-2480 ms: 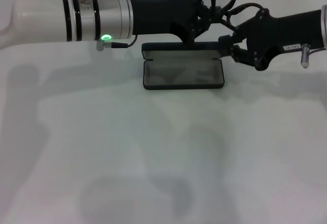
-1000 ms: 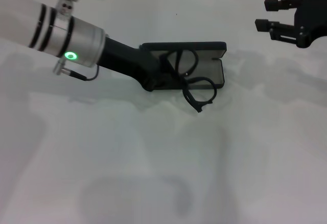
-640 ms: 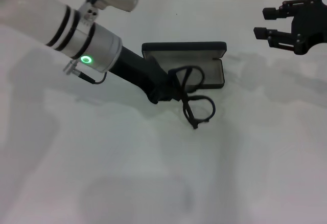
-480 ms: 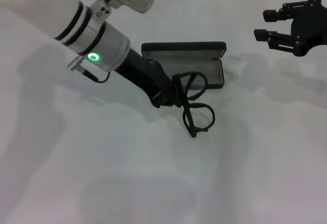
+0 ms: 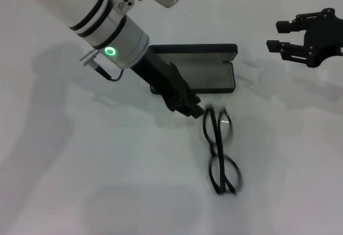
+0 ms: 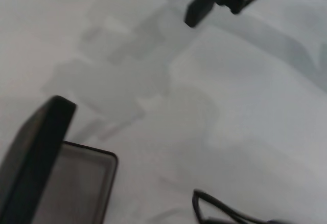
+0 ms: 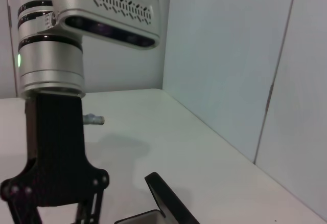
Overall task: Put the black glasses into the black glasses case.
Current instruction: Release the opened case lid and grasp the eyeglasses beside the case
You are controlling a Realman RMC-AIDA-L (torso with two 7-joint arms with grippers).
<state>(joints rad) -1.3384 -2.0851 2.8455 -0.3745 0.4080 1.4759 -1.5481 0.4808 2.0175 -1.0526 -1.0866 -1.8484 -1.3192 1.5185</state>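
Left gripper low over the table, just in front of the black glasses case; fingers' state impossible to tell. Black glasses just let go, still in the air right beside that gripper's tip, outside the case, stretching toward the near edge. Case open, grey lining showing, lid raised at the back. Right gripper off at the far right, well apart, fingers spread, grasping nothing.
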